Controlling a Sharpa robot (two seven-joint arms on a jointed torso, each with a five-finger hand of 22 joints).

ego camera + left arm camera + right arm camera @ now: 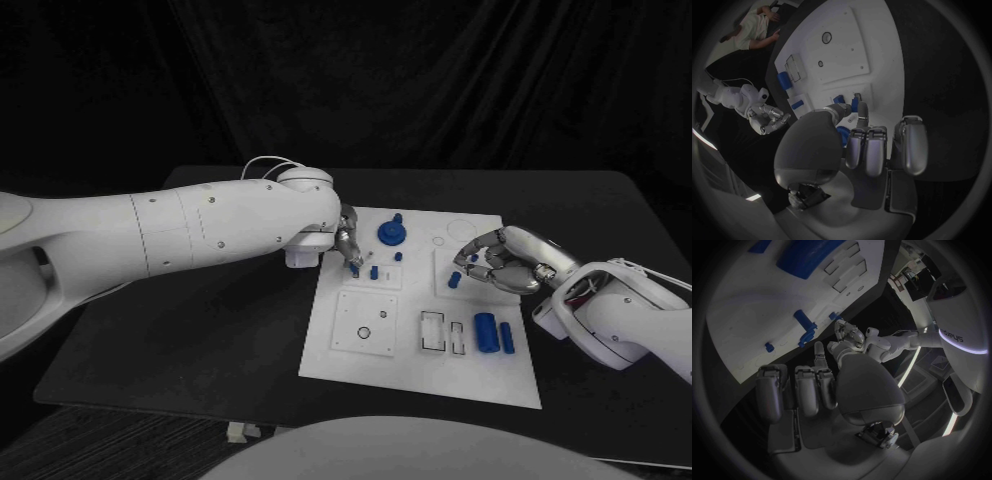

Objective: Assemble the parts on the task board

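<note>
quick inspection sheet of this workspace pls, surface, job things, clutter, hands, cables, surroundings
surface: matte black table, with the white rectangular task board lying in its middle.
job's things: small blue plastic parts on the board: a round knobbed piece near the far edge, two cylinders lying side by side toward the right, small pegs by the left hand.
clutter: nothing seen.
hands: silver left hand is down over the board with its fingertips at a small blue peg; whether it grips the peg cannot be told. Silver right hand is curled in over the board's right side, holding nothing.
cables: thin white wires looped at the left wrist.
surroundings: black curtain behind the table.
</note>
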